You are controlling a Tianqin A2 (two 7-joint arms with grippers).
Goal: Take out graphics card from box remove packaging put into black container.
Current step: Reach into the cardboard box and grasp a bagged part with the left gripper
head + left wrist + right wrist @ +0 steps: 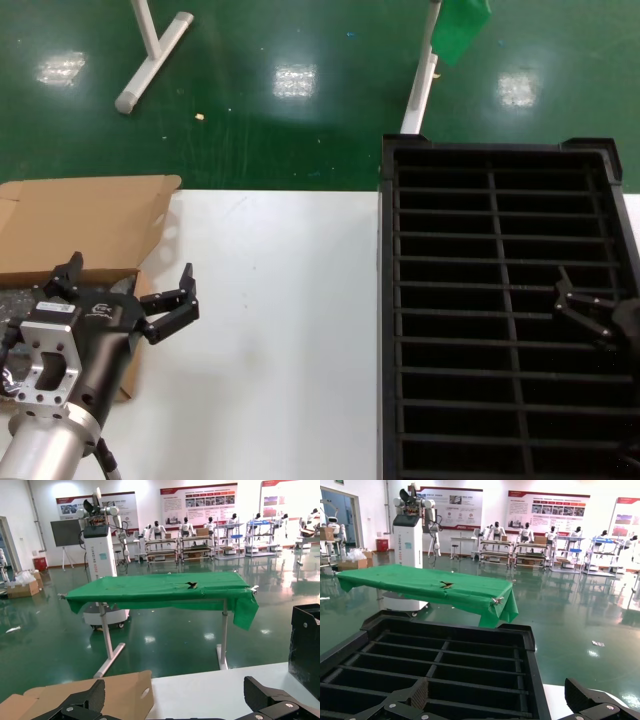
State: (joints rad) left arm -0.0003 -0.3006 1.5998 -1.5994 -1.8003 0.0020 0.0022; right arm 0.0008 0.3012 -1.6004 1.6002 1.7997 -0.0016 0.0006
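Note:
The brown cardboard box [80, 225] lies open at the table's left, its flap folded back; the flap also shows in the left wrist view [117, 695]. A bit of crinkly grey packaging [14, 304] shows inside it. The graphics card is hidden. My left gripper [130, 270] hangs open and empty over the box's right edge, its fingers [82, 700] wide apart. The black container [382, 300] with ribbed slots stands at the right and looks empty. My right gripper [590, 312] hovers open and empty over its right half; in the right wrist view only its left finger is above the slots [445, 652].
The white table [290, 330] runs between box and container. A corner of the container shows in the left wrist view [305, 645]. Beyond the far edge is green floor with white legs [150, 55] of a green-covered table [160, 590].

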